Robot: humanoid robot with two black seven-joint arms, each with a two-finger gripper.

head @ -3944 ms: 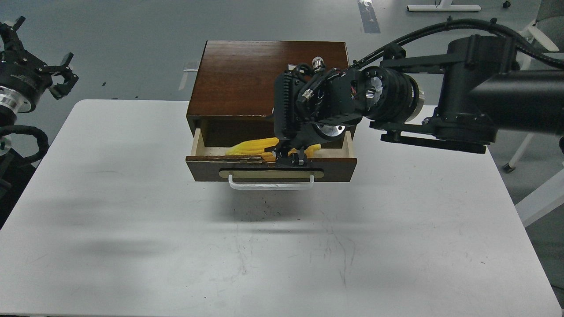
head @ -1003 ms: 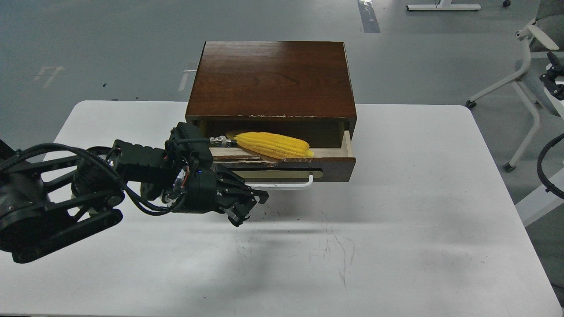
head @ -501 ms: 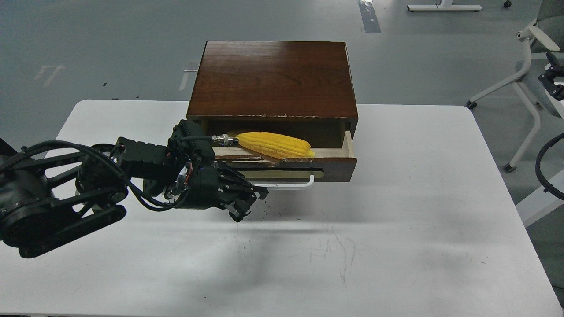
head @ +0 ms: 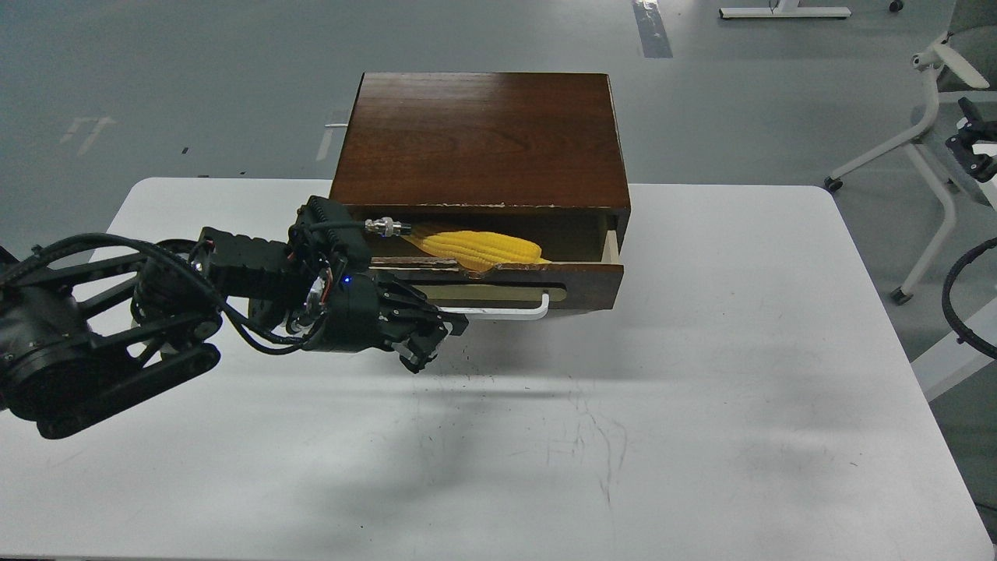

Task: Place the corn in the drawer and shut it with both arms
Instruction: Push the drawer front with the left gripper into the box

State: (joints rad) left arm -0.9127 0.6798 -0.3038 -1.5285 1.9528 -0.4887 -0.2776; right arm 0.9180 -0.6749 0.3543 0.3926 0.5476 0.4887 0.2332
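Against the drawer (head: 580, 282) front's left end, by the white bar handle (head: 506, 312), my left gripper (head: 427, 343) presses, fingers closed; the corn (head: 483, 246) lies crosswise inside.

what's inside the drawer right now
The corn lies in the drawer. Its left end is hidden behind the left pincer and its cable; the box covers the drawer's back.

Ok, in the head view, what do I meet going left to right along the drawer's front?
Black left pincer → bright yellow plastic corn cob lying in the dark brown wooden drawer → right end of the white bar handle → pale right side wall of the drawer.
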